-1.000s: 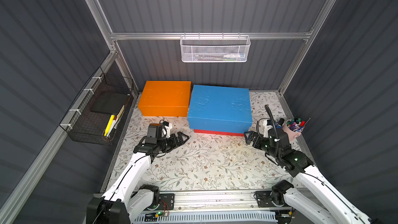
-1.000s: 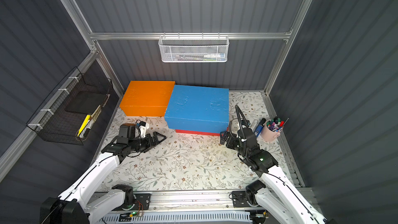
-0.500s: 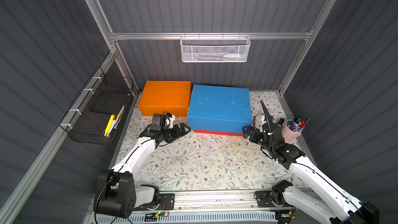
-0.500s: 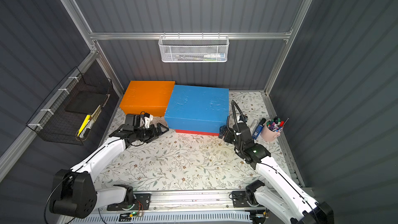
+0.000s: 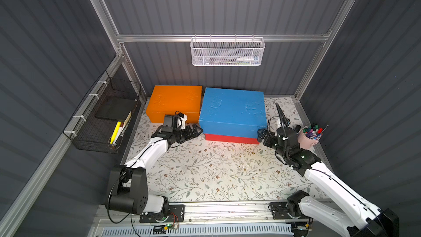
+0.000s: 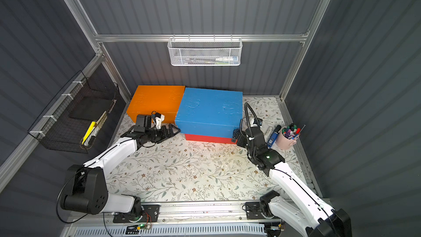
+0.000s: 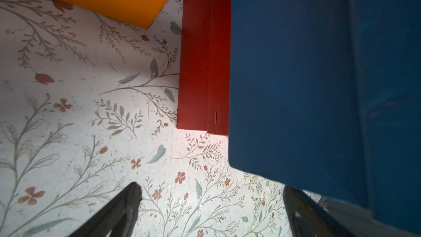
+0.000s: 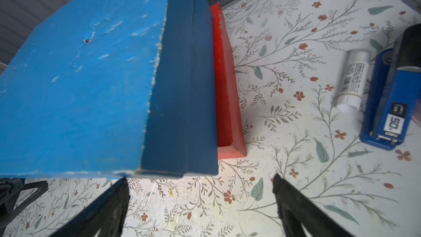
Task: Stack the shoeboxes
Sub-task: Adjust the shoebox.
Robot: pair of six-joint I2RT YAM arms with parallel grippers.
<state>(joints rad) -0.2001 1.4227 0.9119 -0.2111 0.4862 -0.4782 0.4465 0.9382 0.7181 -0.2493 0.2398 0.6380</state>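
The blue shoebox [image 5: 232, 108] sits on the red shoebox [image 5: 231, 138] at the far middle of the tabletop [image 5: 205, 167] — the orange shoebox [image 5: 174, 102] stands just left. My left jaws are spread by the stack's near left corner, my right jaws spread by its near right corner — neither grips anything.

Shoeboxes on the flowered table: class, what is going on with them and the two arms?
The blue cardboard shoebox lies on the red cardboard shoebox. The orange cardboard shoebox stands beside them on the flowered table, not yet stacked. The left end effector and right end effector, both open and empty, flank the two-box pile.
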